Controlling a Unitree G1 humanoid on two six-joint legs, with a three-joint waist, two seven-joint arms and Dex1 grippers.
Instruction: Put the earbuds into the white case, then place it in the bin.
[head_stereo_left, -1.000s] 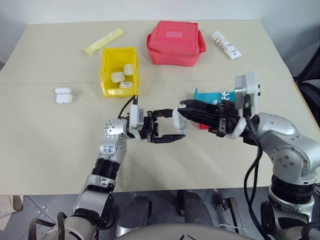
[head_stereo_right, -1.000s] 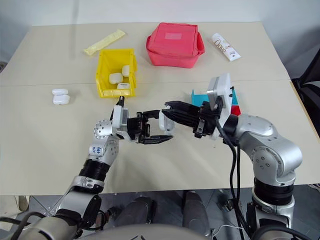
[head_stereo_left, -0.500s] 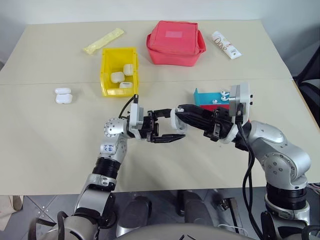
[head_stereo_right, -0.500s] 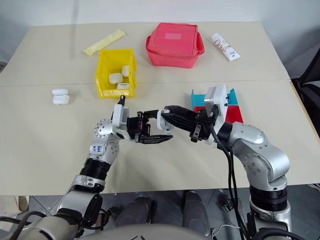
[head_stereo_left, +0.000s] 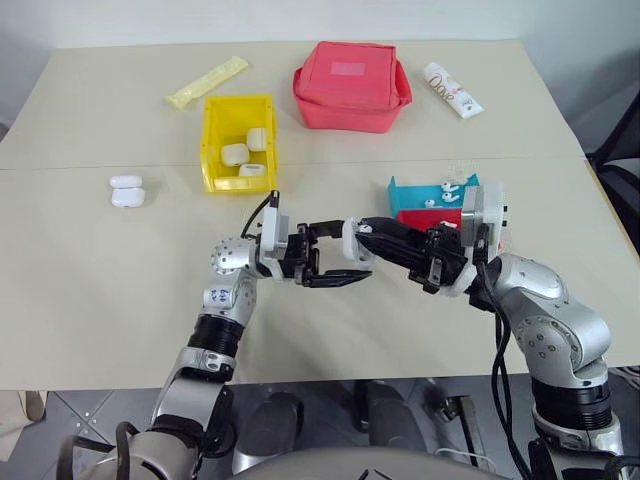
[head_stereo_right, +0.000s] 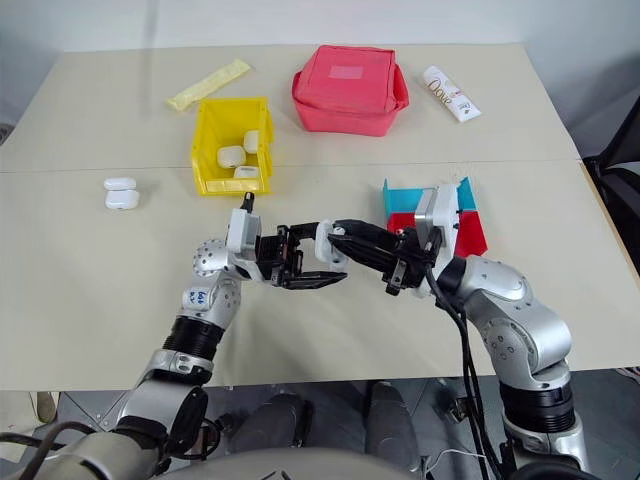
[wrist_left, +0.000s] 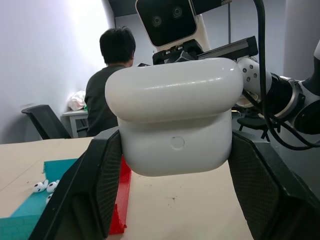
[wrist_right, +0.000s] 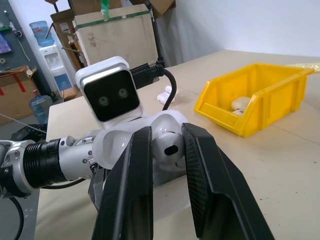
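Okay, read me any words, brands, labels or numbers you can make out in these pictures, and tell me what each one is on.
"Dove": on the white tube at the table's far edge.
Pale patch on the red pouch: no text readable.
Yellow packet: any print too small to read.

The white tube (head_stereo_right: 452, 93) at the far right of the table has the word "Dove" on it. The other small marks on that tube are too tiny to read. The pink patch on top of the red pouch (head_stereo_right: 350, 87) shows no words that can be read. Nothing else on the table has letters or numbers to read.
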